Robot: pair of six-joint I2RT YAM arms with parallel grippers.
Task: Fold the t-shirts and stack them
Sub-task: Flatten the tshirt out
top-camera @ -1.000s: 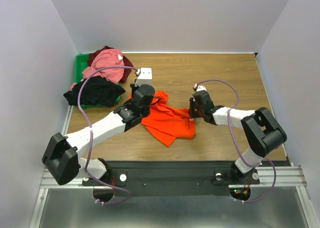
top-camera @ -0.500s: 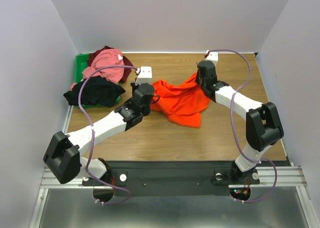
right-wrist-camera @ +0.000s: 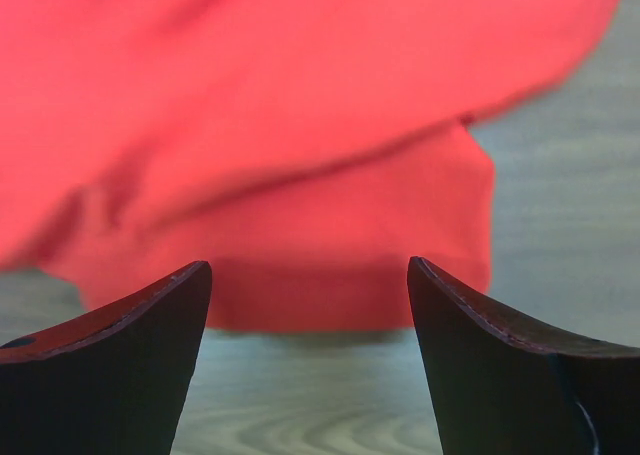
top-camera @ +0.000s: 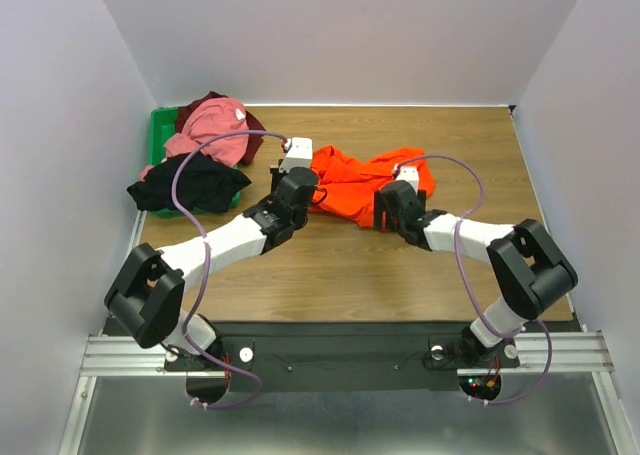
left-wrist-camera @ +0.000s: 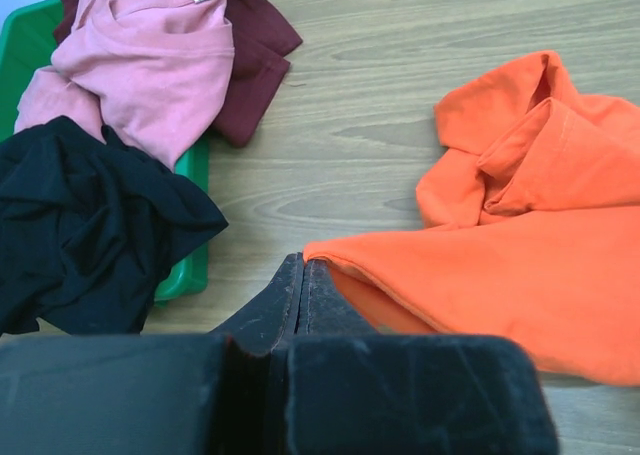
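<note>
The bright orange t-shirt (top-camera: 355, 182) (left-wrist-camera: 520, 255) (right-wrist-camera: 300, 125) lies bunched on the wood table between my two grippers. My left gripper (top-camera: 305, 187) (left-wrist-camera: 303, 262) is shut, and the shirt's hemmed left edge comes out at its tips. My right gripper (top-camera: 385, 207) (right-wrist-camera: 310, 270) stands open at the shirt's near right edge, with that edge between its fingertips. The pink t-shirt (top-camera: 212, 125) (left-wrist-camera: 140, 65), the dark maroon one (top-camera: 205, 103) (left-wrist-camera: 250, 75) and the black one (top-camera: 190, 183) (left-wrist-camera: 90, 225) are heaped at the back left.
A green plastic bin (top-camera: 157, 135) (left-wrist-camera: 190, 265) sits under the heap at the table's left edge, with the black shirt spilling over its front. Grey walls close in the back and both sides. Cables loop above both arms.
My right gripper opened, let go of the orange shirt and drew back toward the near side. The shirt, stretched between both grippers before, dropped into a bunch further back. The left gripper stayed shut.
</note>
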